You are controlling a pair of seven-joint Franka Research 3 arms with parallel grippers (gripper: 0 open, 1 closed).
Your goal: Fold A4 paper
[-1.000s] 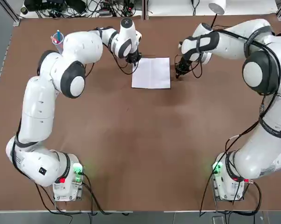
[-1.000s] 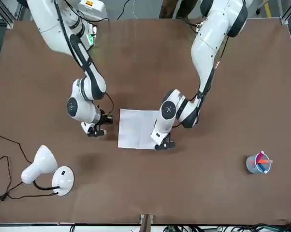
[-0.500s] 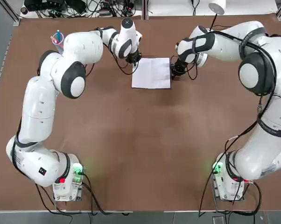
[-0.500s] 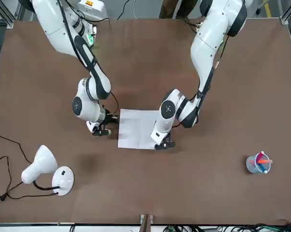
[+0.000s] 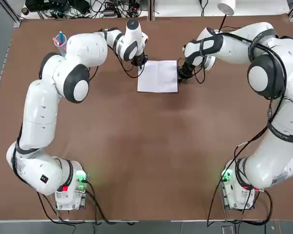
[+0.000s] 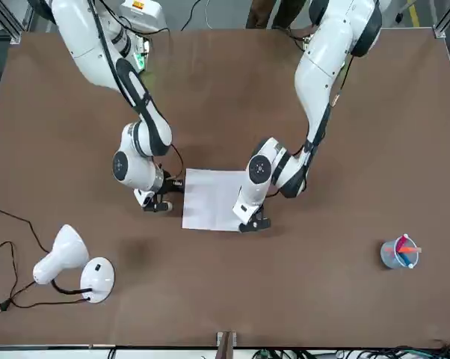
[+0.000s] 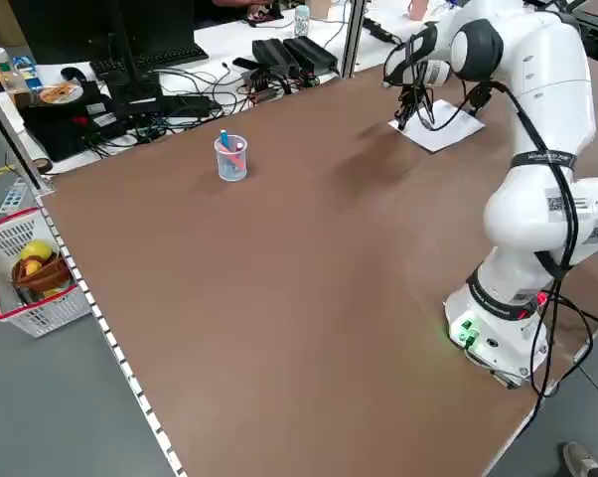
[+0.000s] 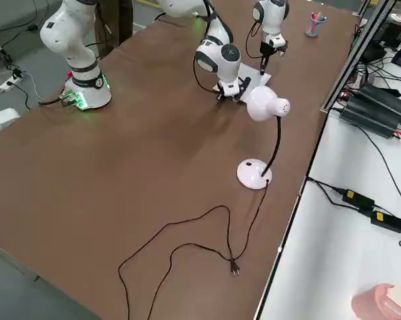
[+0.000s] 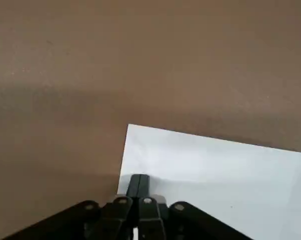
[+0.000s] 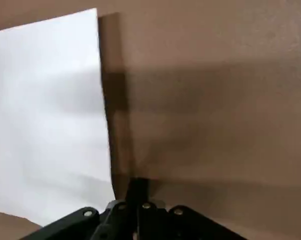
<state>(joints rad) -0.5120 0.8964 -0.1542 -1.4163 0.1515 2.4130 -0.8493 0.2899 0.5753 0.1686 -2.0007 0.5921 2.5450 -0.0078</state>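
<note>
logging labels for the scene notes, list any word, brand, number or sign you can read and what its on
No text can be read.
Label on the left arm: dark printed marks, too small to read.
A4 paper: no writing seen.

So the right gripper (image 6: 167,203) has slid in toward the paper (image 6: 212,200). A second ago it was hanging out to the side with a bit of bare table between them, and now it's right by the paper's edge on that side. Most of that shift came in the first half second, with only a tiny nudge since.
</note>
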